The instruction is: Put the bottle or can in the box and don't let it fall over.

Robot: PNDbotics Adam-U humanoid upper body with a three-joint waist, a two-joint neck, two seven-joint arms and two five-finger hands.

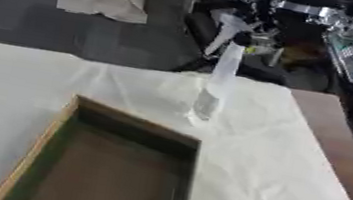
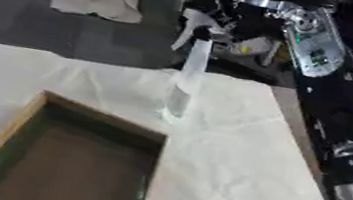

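Right robot hand (image 1: pixel 238 22) is open by the top of a clear bottle (image 1: pixel 218 81), not gripping it. Bottle leans slightly, its base on the white cloth (image 1: pixel 274 178) covering the tabletop (image 1: pixel 327 121), just beyond the far right corner of the open wooden box (image 1: pixel 46 137), outside it.

1. Both head-mounted eye views are looking obliquely down at the white cloth-covered table (image 1: pixel 289 191).
2. Both are sharing the open wooden-rimmed cardboard box (image 1: pixel 61 124); the right eye view is taking in more of the black right arm (image 2: pixel 337 112).
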